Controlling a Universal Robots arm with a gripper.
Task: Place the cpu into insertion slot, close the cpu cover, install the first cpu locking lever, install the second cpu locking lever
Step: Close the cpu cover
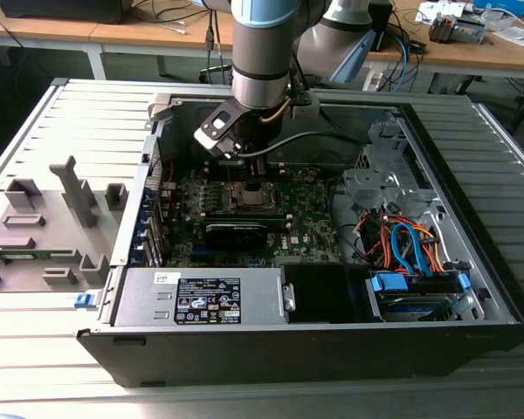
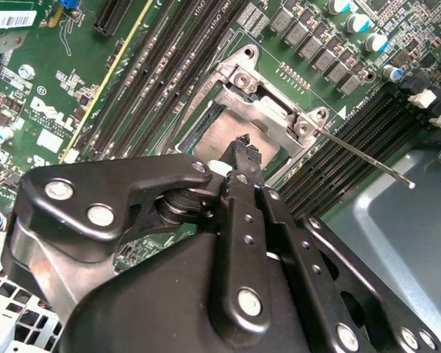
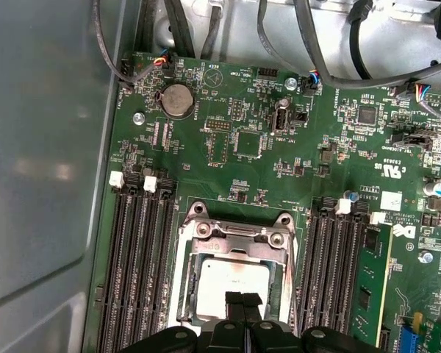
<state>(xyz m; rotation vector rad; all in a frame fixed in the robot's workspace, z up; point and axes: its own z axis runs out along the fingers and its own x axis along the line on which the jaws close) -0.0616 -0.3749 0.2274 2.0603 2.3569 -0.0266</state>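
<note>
End effector (image 1: 249, 175), fingers together, is held at 12 o'clock of insertion slot (image 1: 257, 195) in exterior view, seemingly pressing cpu cover (image 3: 239, 239) flat over cpu (image 3: 228, 278).

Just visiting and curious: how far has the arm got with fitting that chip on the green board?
The cpu already lies in the insertion slot, and the cpu cover looks folded down over it. The gripper, shut, hangs over the chip's edge. Left: a thin locking lever sticks out free beside the socket, seemingly unlatched.
</note>
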